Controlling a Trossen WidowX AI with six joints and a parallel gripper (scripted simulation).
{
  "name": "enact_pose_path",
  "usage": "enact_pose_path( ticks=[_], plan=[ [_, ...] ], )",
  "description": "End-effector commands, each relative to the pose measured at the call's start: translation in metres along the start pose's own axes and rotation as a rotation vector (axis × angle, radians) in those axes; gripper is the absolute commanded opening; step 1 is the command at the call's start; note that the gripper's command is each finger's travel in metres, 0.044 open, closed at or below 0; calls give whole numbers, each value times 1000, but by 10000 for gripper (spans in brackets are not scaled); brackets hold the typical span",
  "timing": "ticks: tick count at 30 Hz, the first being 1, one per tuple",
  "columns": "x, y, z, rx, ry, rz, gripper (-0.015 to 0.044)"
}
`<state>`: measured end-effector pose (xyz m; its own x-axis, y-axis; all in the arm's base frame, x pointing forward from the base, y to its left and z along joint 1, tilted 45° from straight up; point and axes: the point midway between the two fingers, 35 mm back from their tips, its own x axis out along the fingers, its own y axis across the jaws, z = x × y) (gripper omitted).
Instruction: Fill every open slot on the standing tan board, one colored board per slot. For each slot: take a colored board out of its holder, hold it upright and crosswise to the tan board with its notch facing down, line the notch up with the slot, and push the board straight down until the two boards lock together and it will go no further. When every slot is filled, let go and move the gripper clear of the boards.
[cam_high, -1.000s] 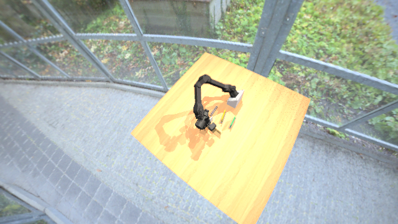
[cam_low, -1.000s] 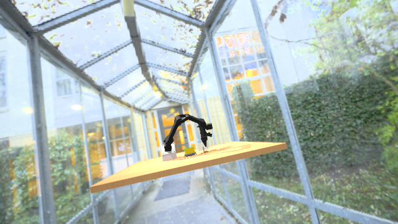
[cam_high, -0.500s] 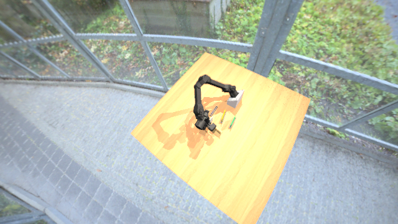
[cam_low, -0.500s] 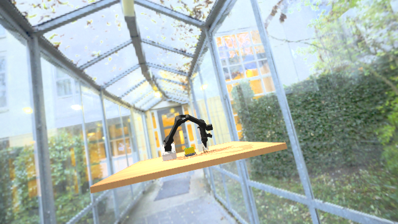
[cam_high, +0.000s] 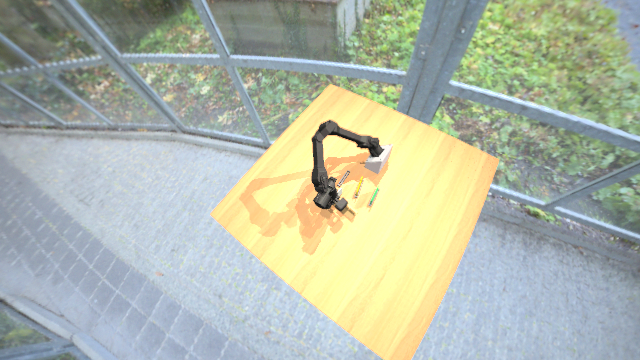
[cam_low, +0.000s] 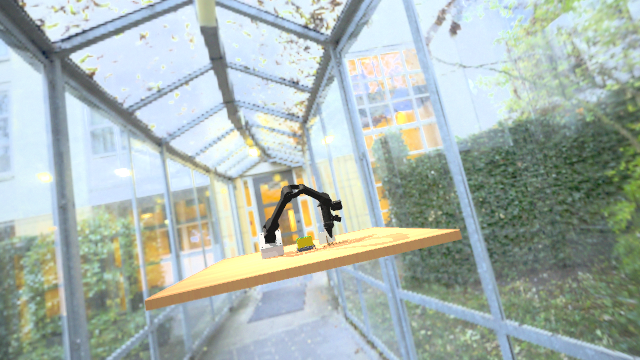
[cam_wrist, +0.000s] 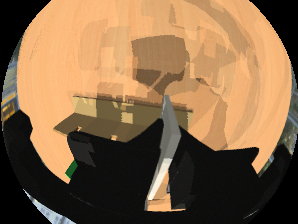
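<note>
Now, from the top, bending over the wooden table (cam_high: 400, 250) (cam_low: 225, 280) (cam_wrist: 55, 55) to bring the gripper (cam_high: 338, 196) (cam_low: 330, 236) (cam_wrist: 164, 123) near the tan board (cam_high: 351, 212) (cam_wrist: 155, 112), with the yellow board (cam_high: 358, 188) (cam_low: 305, 243) and green board (cam_high: 373, 197) (cam_wrist: 71, 170) standing apart. Over to the exterior, pointing fingers steeply down, just above the tabletop, beyond the yellow board. And at the wrist, pinching the pale gray board (cam_high: 339, 192) (cam_low: 323, 238) (cam_wrist: 171, 131) on edge, crosswise to the tan board, with two slots visible; too hidden to tell any contact.
</note>
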<state>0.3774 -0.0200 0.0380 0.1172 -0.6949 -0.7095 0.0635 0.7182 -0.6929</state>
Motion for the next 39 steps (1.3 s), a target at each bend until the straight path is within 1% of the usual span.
enact_pose_path(
  ticks=[1, 4, 5, 14, 15, 18, 20, 25, 26, 28, 30, 32, 35, 37, 39],
  plan=[
    [0, 0, 0, 1, -1, 0, 79],
    [0, 0, 0, 1, -1, 0, 157],
    [0, 0, 0, 1, -1, 0, 165],
    [-3, 0, 0, 1, -1, 0, 165],
    [-10, 1, 1, 0, 0, 1, 165],
    [-56, 2, 2, -3, 0, 1, 165],
    [-77, 1, 0, -4, 0, -1, 165],
    [-79, 3, 3, -4, 0, -1, 165],
    [-82, 3, 4, -2, -8, 2, 185],
    [-101, 3, 9, 9, -59, 22, 185],
    [-105, 5, 7, 6, -67, 27, 185],
    [-112, 15, -11, -37, -61, 37, 185],
    [-124, 35, -59, -137, -44, 50, 185],
    [-126, 38, -70, -160, -40, 51, 185],
    [-131, 44, -101, -222, -27, 49, 185]
  ],
)
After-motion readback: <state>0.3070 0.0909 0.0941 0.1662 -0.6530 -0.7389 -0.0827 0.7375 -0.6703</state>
